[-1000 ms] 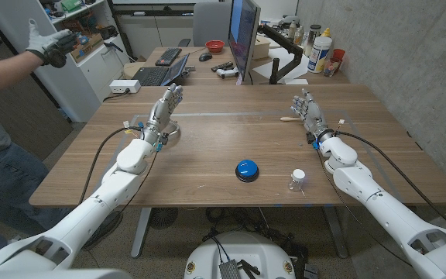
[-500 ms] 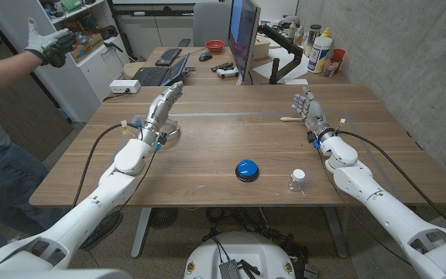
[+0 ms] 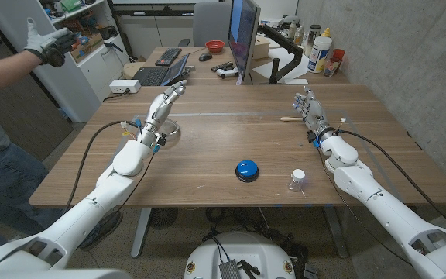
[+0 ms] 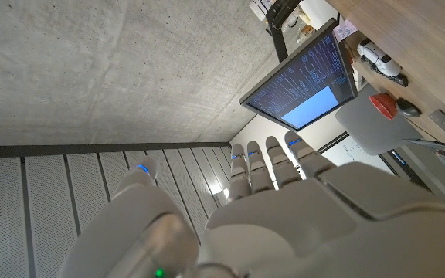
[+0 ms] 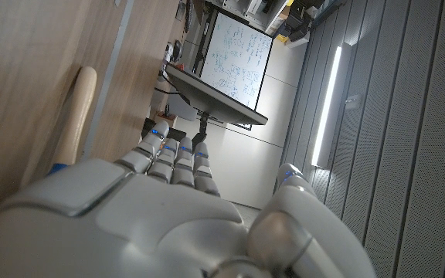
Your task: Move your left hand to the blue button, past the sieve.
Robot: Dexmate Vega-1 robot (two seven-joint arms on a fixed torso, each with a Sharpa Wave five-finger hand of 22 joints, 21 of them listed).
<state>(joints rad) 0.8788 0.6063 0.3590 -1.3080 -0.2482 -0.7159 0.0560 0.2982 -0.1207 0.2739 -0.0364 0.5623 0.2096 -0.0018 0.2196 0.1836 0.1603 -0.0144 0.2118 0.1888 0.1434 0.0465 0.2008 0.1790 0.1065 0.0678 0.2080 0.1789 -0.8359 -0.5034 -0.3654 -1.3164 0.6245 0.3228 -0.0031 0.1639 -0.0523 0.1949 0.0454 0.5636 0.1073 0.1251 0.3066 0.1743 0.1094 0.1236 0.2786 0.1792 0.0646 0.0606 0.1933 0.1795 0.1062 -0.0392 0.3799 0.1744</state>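
the left hand (image 3: 165, 105) is lifted over the left part of the table (image 3: 223, 147), fingers straight, slightly apart and slanting toward the frame's upper right, holding nothing. in the left wrist view the same hand (image 4: 284, 201) shows its fingers side by side with small gaps, pointing at a lit monitor (image 4: 306, 81). the sieve (image 3: 167, 136) lies on the table right under that wrist, mostly hidden by the arm. the blue button (image 3: 246, 169) sits in the lower middle of the head frame, well apart from the left hand, to its lower right. a small clear jar with a white lid (image 3: 297, 180) stands just right of the button. the right hand (image 3: 308, 108) stands in the right half of the frame, fingers up and loosely apart, empty; in its wrist view the hand (image 5: 168, 208) has a wooden stick (image 5: 74, 116) near it on the table. that stick (image 3: 291, 118) lies just left of the right hand in the head view. a person's gloved hand (image 3: 49, 43) is raised at the upper left edge.
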